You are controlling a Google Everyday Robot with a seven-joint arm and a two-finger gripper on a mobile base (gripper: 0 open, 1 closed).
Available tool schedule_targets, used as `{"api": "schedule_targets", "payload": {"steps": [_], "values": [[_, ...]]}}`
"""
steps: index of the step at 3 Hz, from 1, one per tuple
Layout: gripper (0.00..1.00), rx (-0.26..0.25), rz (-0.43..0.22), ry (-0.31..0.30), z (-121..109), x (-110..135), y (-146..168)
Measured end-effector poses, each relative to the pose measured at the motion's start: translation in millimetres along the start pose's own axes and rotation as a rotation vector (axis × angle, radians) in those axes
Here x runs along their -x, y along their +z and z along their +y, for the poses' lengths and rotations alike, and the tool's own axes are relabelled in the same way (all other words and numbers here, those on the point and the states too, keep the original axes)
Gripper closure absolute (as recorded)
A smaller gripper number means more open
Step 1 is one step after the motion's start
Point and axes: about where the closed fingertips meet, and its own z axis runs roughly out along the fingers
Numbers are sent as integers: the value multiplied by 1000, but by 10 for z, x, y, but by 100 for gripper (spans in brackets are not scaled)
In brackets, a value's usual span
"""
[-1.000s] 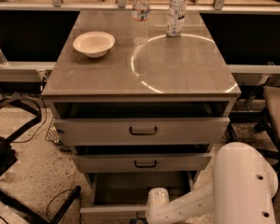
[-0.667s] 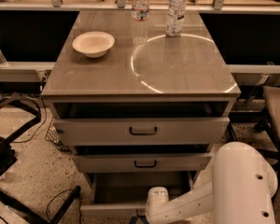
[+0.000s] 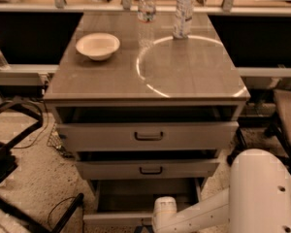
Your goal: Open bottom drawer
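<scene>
Three drawers in one cabinet (image 3: 184, 81), all pulled out, the bottom drawer (image 3: 136, 198) farthest.
Bottom drawer: lowest in the stack, under the middle drawer (image 3: 111, 170), with its plain grey inside showing. Gripper (image 3: 144, 226): at that drawer's front edge, on a white arm (image 3: 203, 212) reaching in from the lower right, mostly cut off; its grip cannot be told. On top: bowl (image 3: 98, 45), two bottles (image 3: 183, 11).

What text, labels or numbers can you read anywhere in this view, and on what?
Nothing is legible.
Water bottle nearer the bowl, label: too blurred to read.
Other water bottle, label: too blurred to read.
Bowl: no markings.
Bottom drawer, pulled open: no markings.
Gripper, at the view's lower edge by the bottom drawer's front: no text visible.
</scene>
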Motion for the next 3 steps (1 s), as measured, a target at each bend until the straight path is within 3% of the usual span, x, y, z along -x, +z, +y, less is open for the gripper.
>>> {"api": "schedule_targets", "payload": {"steps": [1,2,3], "values": [[100,-47,23,10,11,-57,-373],[100,-220,105,45,-62,-313,-1470],[100,-326,135,15,-130,-481,-1923]]}}
